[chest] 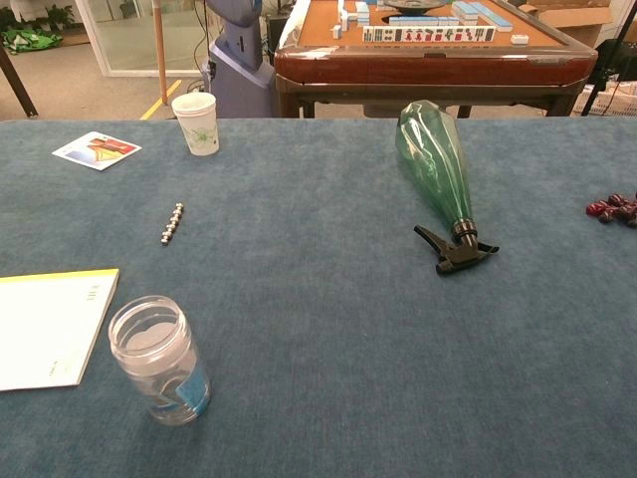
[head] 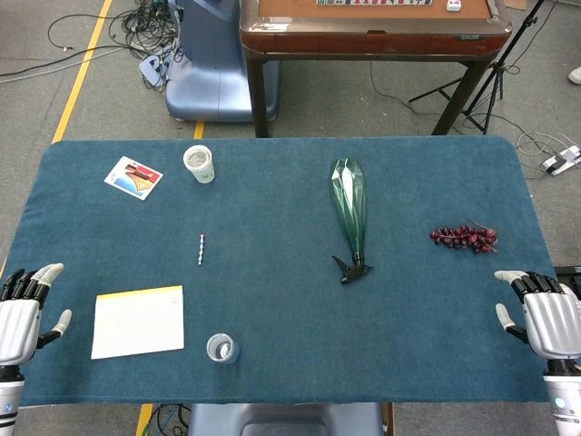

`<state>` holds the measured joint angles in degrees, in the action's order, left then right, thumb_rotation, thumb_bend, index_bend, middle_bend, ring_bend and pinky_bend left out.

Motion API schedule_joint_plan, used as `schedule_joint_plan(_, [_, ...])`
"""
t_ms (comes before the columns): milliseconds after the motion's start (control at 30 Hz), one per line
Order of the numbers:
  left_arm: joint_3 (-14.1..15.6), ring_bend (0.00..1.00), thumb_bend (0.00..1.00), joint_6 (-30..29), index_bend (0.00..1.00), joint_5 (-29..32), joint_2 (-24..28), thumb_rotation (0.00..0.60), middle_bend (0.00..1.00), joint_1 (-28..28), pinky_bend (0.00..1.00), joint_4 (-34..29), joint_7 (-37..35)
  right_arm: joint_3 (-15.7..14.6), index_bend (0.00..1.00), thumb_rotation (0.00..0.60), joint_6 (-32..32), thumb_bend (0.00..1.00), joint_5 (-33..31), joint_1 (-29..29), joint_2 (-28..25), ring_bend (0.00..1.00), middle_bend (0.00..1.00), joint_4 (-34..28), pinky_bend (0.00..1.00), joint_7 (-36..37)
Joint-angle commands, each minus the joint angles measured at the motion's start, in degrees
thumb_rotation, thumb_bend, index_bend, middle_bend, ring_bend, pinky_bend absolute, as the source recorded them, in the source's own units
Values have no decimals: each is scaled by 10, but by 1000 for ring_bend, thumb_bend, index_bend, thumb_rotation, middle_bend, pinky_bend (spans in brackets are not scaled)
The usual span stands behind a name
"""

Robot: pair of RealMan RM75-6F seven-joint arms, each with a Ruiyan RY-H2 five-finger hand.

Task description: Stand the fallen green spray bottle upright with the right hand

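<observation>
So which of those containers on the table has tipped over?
The green spray bottle, lying flat with its black nozzle toward the robot. The paper cup and clear jar both stand upright.

Even, bright indoor light falls over the blue bench (head: 272,300); shadows on it are faint and short, hugging the base of each thing. The green spray bottle (head: 349,202) carries pale highlights along its facets and casts a thin shadow just beside itself. Both views are sharp, without motion blur. In the chest view the bench's far edge beyond the bottle bows slightly.
</observation>
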<state>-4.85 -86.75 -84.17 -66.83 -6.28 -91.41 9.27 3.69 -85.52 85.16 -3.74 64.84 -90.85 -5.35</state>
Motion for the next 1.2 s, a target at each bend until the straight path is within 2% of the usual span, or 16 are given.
schedule_joint_plan(33, [1, 169, 333, 3, 139, 1, 3, 600, 174, -1, 83, -3, 2, 0, 309, 600, -2, 353, 2, 0, -2, 262, 337, -1, 312, -1])
schedule_joint_plan(300, [3, 169, 333, 8, 147, 4, 10, 600, 174, -1, 78, -12, 4, 0, 308, 600, 2, 353, 10, -4, -9, 262, 337, -6, 312, -2])
schedule_joint_plan(500, [5, 169, 333, 12, 171, 5, 14, 600, 174, -1, 73, -18, 5, 0, 233, 600, 38, 352, 21, -29, -33, 262, 345, -28, 312, -29])
schedule_joint_plan(833, [11, 169, 333, 5, 186, 6, 19, 600, 174, 8, 71, -21, 2, 17, 128, 600, 163, 355, 9, -117, -60, 233, 327, -71, 312, -101])
schedule_joint_plan(967, [13, 169, 333, 5, 187, 7, 20, 600, 174, 10, 71, -21, 2, 29, 110, 600, 218, 354, -17, -156, -44, 218, 323, -55, 302, -107])
schedule_joint_plan(1067, [15, 169, 333, 8, 189, 7, 22, 600, 174, 10, 71, -24, 4, 36, 58, 600, 272, 359, -44, -191, -29, 168, 289, -40, 262, -119])
schedule_joint_plan(1100, [15, 169, 333, 7, 190, 7, 23, 600, 174, 11, 70, -24, 5, 38, 36, 600, 294, 379, -54, -205, -24, 153, 272, -36, 255, -122])
schedule_joint_plan(1200, [16, 169, 333, 6, 191, 7, 24, 600, 174, 12, 70, -26, 5, 39, 0, 600, 334, 535, -67, -232, -8, 115, 225, -25, 237, -127])
